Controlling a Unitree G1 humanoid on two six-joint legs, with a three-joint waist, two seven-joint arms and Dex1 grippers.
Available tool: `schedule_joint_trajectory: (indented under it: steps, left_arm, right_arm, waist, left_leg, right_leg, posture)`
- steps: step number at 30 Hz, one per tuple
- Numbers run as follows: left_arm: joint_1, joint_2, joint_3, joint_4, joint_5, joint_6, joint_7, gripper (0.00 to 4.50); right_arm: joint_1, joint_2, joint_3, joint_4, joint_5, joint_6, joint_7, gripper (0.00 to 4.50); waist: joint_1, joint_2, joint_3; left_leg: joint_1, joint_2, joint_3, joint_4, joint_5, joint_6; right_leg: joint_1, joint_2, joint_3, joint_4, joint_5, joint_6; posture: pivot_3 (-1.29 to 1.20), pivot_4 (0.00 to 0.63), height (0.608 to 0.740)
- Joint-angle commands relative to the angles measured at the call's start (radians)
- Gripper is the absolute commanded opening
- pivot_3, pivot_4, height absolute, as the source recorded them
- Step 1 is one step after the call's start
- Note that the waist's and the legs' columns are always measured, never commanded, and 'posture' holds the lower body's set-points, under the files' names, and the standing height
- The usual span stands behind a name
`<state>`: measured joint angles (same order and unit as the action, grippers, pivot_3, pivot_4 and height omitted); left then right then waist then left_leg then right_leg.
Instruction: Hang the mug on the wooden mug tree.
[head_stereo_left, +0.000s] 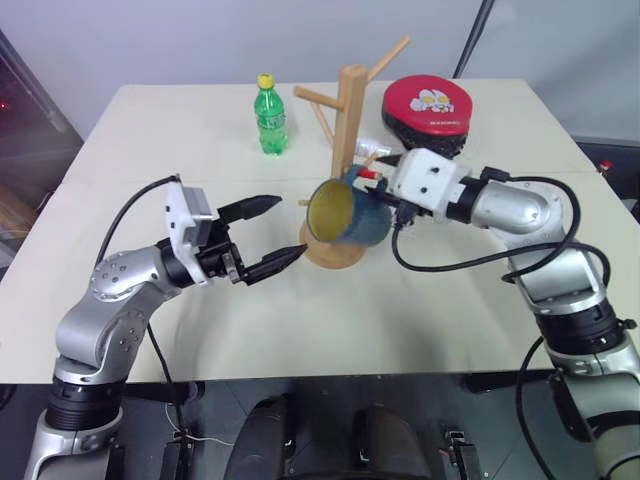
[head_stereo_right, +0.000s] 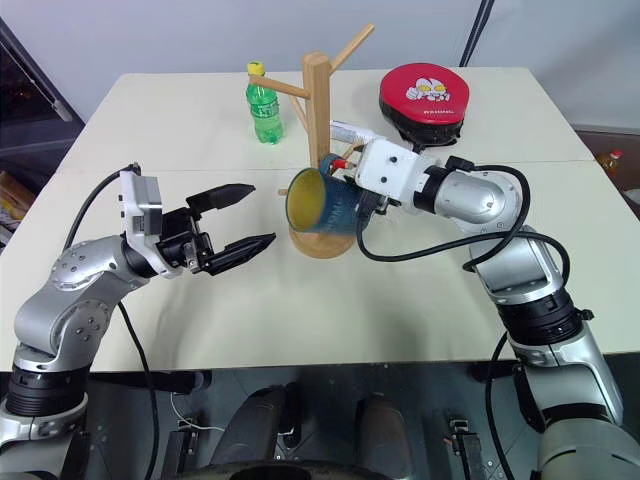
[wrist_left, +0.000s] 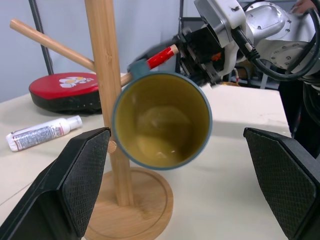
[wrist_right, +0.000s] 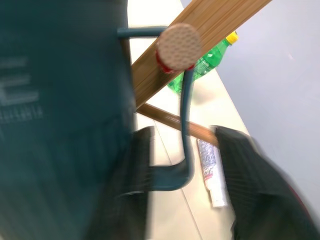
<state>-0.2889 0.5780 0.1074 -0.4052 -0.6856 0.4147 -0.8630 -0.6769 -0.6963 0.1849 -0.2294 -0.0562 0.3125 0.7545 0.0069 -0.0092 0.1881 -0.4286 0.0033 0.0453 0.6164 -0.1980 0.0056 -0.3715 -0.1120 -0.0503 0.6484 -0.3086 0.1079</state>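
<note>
Mug (wrist_left: 161, 120) glossy glazed ceramic; mug tree (wrist_left: 106, 90) smooth pale wood; bottle (head_stereo_left: 269, 118) shiny green plastic.

- Both arms are built of rounded silver-grey metal segments joined by black collars.
- The left gripper (head_stereo_left: 273, 235) has two black tapered fingers (wrist_left: 70, 185) with cross-hatched textured pads, mounted on a white boxy wrist block.
- The right gripper (wrist_right: 185, 172) sits on a similar white housing with small dark screw holes.
- Loose black cables loop along each forearm.
</note>
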Motion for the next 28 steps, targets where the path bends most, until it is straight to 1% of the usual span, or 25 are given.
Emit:
schedule_joint_trajectory:
  steps: [1, 4, 8, 11, 13, 16, 19, 25, 28]
  left_arm:
    - [-0.013, 0.006, 0.022, -0.025, -0.009, -0.008, 0.007, 4.50]
    - [-0.005, 0.002, 0.028, -0.010, -0.003, -0.008, 0.019, 4.50]
    - [0.019, -0.011, 0.048, 0.054, 0.034, -0.022, 0.070, 4.50]
    - [0.038, -0.038, 0.068, 0.140, 0.104, -0.073, 0.133, 4.50]
    - [0.052, -0.052, 0.074, 0.202, 0.164, -0.107, 0.182, 4.50]
    - [0.074, -0.080, 0.080, 0.279, 0.227, -0.165, 0.235, 4.50]
    - [0.105, -0.103, 0.078, 0.331, 0.274, -0.211, 0.267, 4.50]
    - [0.155, -0.141, 0.088, 0.341, 0.302, -0.238, 0.308, 4.50]
    - [0.171, -0.148, 0.090, 0.333, 0.304, -0.242, 0.311, 4.50]
  right_arm:
    - [-0.006, -0.020, -0.065, -0.055, 0.010, -0.015, -0.002, 3.52]
    - [0.042, -0.043, -0.153, -0.108, 0.072, 0.015, 0.010, 3.52]
    - [0.190, -0.039, -0.328, -0.172, 0.205, 0.089, 0.014, 3.52]
    - [0.317, 0.019, -0.434, -0.189, 0.297, 0.123, -0.018, 3.52]
    - [0.398, 0.086, -0.475, -0.169, 0.328, 0.085, -0.058, 3.52]
    - [0.511, 0.183, -0.489, -0.099, 0.316, -0.015, -0.115, 3.52]
    - [0.566, 0.253, -0.491, -0.032, 0.325, -0.076, -0.150, 3.52]
    - [0.597, 0.306, -0.480, 0.074, 0.344, -0.151, -0.164, 3.52]
    - [0.591, 0.308, -0.478, 0.112, 0.347, -0.178, -0.165, 3.52]
  waist:
    - [0.000, 0.000, 0.000]
    - [0.004, 0.000, 0.000]
    - [0.006, -0.001, 0.000]
    - [0.005, -0.001, 0.000]
    - [0.001, -0.001, 0.000]
    - [-0.001, -0.001, 0.000]
    - [-0.002, -0.001, 0.000]
    - [-0.001, -0.001, 0.000]
    - [-0.001, -0.001, 0.000]
  left_leg:
    - [0.000, 0.000, 0.000, 0.000, 0.000, 0.000]
    - [0.000, 0.000, 0.000, 0.000, 0.000, 0.000]
    - [0.000, 0.000, 0.000, 0.000, 0.000, 0.000]
    - [0.000, 0.000, -0.001, 0.000, 0.000, 0.000]
    - [0.001, 0.000, 0.000, 0.000, 0.000, 0.000]
    - [0.001, 0.001, 0.000, -0.001, 0.000, 0.000]
    - [0.001, 0.001, 0.001, -0.001, 0.000, 0.000]
    - [0.001, 0.001, 0.001, -0.001, 0.000, 0.000]
    - [0.001, 0.001, 0.001, -0.001, 0.000, 0.000]
  right_leg:
    - [0.000, 0.000, 0.000, 0.000, 0.000, 0.000]
    - [0.000, 0.000, 0.000, 0.000, 0.000, 0.000]
    - [0.001, -0.001, 0.000, -0.001, 0.000, 0.000]
    - [0.002, -0.002, 0.000, -0.001, 0.000, 0.000]
    - [0.002, -0.002, 0.000, 0.000, 0.000, 0.000]
    - [0.001, -0.001, 0.000, 0.000, 0.000, 0.000]
    - [0.001, 0.000, 0.000, 0.000, 0.000, 0.000]
    - [0.000, -0.001, 0.001, 0.001, 0.000, 0.000]
    - [0.000, -0.002, 0.001, 0.001, 0.000, 0.000]
  posture:
    - [0.00, 0.150, 0.740]
    - [0.00, 0.150, 0.740]
    - [0.00, 0.150, 0.740]
    - [0.00, 0.150, 0.740]
    - [0.00, 0.150, 0.740]
    - [0.00, 0.150, 0.740]
    - [0.00, 0.150, 0.740]
    - [0.00, 0.150, 0.740]
    - [0.00, 0.150, 0.740]
